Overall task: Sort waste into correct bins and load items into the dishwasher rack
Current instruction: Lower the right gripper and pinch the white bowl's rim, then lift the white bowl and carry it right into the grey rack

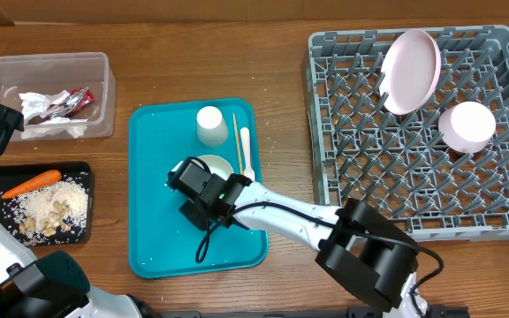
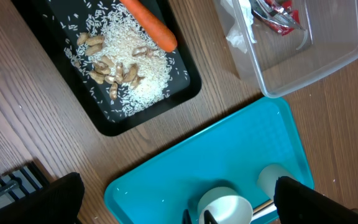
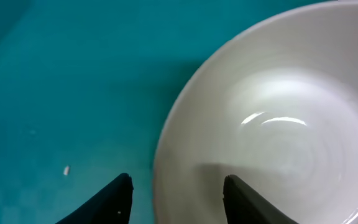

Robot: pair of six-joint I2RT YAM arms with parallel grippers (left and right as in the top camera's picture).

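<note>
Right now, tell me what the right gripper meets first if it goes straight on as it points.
Probably the rim of the white bowl: the right gripper has its fingers open astride it, one over the teal tray, one inside.

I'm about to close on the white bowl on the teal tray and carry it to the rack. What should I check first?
1. Right pincer open: ok.
2. Jaws straddle the rim of the small white round bowl: ok.
3. Bowl empty: ok, as far as shown.
4. Thin wooden stick apart from the bowl: cannot tell.
5. Free pegs in the large grey plastic dishwasher rack: ok.
</note>
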